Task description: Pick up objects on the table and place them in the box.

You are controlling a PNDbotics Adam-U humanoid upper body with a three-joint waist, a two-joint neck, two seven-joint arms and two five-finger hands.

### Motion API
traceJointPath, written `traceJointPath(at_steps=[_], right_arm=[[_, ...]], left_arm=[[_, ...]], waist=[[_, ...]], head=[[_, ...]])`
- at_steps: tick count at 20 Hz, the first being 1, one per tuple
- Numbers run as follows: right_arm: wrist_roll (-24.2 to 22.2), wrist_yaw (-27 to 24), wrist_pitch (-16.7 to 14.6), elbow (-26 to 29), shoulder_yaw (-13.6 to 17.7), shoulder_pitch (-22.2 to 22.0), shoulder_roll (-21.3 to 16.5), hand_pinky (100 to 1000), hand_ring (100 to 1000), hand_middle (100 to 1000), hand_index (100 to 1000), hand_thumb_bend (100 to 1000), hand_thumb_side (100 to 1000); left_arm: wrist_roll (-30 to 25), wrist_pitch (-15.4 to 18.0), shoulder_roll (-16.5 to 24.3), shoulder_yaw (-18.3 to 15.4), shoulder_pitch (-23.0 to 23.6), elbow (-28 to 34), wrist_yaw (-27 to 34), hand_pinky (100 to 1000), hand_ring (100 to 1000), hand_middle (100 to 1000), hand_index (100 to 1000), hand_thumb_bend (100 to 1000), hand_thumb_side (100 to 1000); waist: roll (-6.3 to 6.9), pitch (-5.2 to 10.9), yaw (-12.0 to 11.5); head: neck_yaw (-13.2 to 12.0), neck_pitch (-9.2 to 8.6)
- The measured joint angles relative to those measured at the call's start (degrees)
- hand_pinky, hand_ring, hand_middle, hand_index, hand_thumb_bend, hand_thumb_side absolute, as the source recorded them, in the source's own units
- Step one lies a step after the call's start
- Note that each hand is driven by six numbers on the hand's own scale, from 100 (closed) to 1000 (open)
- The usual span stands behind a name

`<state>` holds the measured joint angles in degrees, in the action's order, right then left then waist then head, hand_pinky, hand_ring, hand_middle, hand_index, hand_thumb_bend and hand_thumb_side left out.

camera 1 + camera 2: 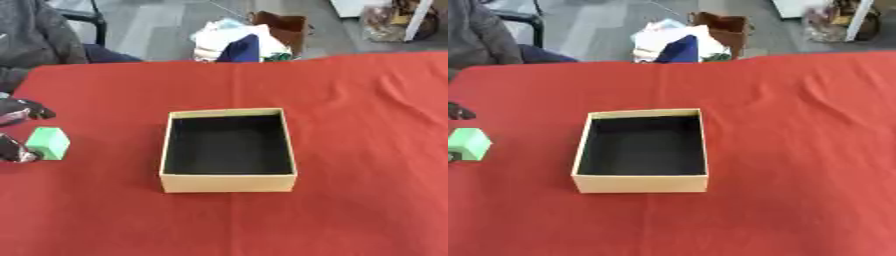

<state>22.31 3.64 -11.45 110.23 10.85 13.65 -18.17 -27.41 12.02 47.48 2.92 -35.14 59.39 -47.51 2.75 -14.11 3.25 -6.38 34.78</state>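
A shallow tan cardboard box (227,184) with a dark, empty inside stands in the middle of the red tablecloth (367,125). A small light green block (49,143) sits on the cloth near the left edge, well to the left of the box. My left hand (16,114) comes in at the left edge, dark and only partly in view. Its fingers are spread, one part above the block and another (14,151) at the block's lower left, touching or nearly touching it. The block rests on the cloth between them. My right hand shows in neither view.
Beyond the table's far edge, on the grey floor, lie a heap of white and dark blue cloth (236,42), a brown bag (287,27) and another bag (394,20). A black chair (92,20) stands at the far left.
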Motion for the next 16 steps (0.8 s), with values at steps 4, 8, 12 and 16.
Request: traceJointPath(at_steps=[4,8,12,16], right_arm=[[0.0,0.0,0.0,0.0,0.0,0.0,0.0,632,756,785,887,100,528],[0.0,0.0,0.0,0.0,0.0,0.0,0.0,632,756,785,887,100,528],[0.0,0.0,0.0,0.0,0.0,0.0,0.0,632,756,786,887,100,528],[0.0,0.0,0.0,0.0,0.0,0.0,0.0,632,756,786,887,100,529]], left_arm=[[0.4,0.0,-1.2,0.0,-0.8,-2.3,-2.7,862,803,721,821,380,100],[0.8,0.1,-1.5,-0.1,-0.7,-2.2,-4.8,806,681,524,652,309,100],[2.4,-0.7,-1.6,-1.0,0.0,2.5,-5.4,780,621,445,560,271,100],[3.8,-0.9,-1.3,-1.5,0.2,11.4,-4.7,780,615,436,551,257,100]], waist=[[-0.01,-0.01,0.3],[0.03,-0.01,0.3],[0.05,-0.02,0.2],[0.26,-0.02,0.2]], head=[[-0.1,-0.02],[-0.1,-0.02],[0.0,-0.04],[0.0,-0.04]])
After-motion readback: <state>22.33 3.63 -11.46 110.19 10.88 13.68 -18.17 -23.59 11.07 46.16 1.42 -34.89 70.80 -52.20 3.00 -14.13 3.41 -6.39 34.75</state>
